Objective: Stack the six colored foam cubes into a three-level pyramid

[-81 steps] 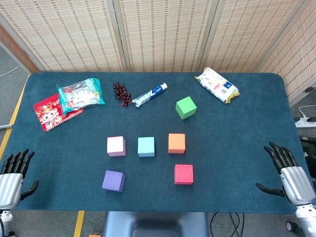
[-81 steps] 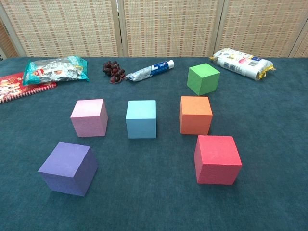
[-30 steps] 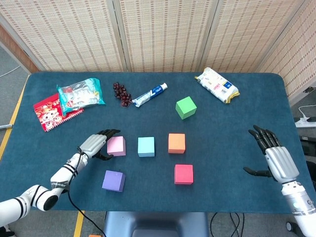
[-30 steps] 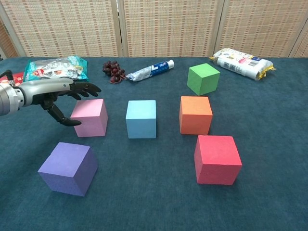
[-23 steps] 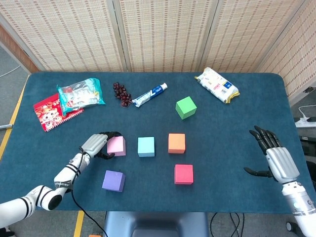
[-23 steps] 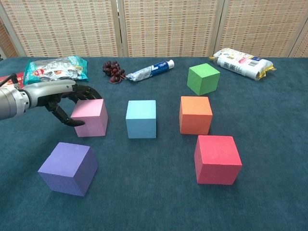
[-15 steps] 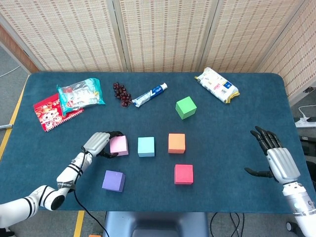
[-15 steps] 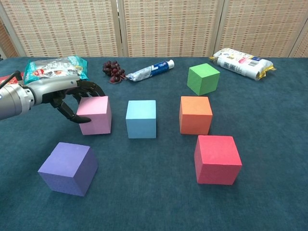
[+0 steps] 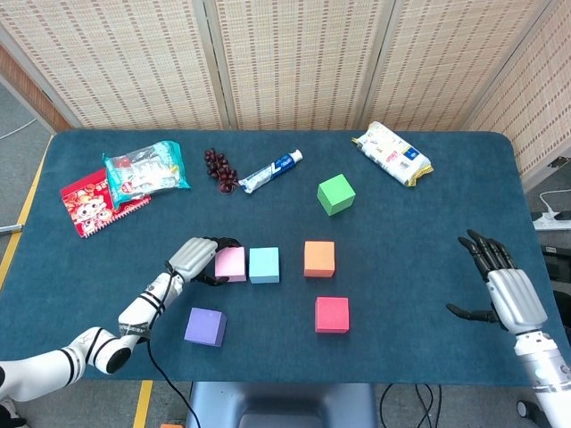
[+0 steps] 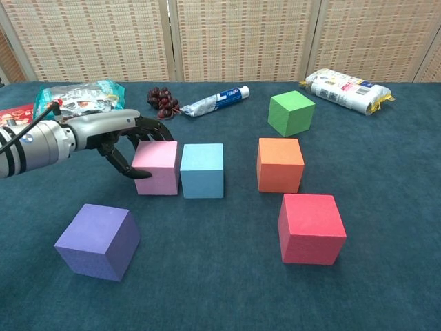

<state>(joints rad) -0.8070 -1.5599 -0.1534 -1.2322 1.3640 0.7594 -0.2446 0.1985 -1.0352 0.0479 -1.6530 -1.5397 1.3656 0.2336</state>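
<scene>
The left hand (image 10: 114, 140) is wrapped round the left side of the pink cube (image 10: 156, 167), fingers curled over its far top edge and thumb low on its near left corner, so it grips the cube on the table. The pink cube sits just beside the light blue cube (image 10: 202, 169) on its right, the two faces about touching. The orange cube (image 10: 280, 164) stands a gap further right in the same row. If the bottom row is being closed up, the orange one looks like the next to shift leftward, and the right hand (image 9: 501, 291) is farther from it than the left, hovering spread and empty at the right edge of the table (image 9: 419, 232). Purple cube (image 10: 98, 240) and red cube (image 10: 311, 228) wait nearer, the green cube (image 10: 291, 113) farther back
</scene>
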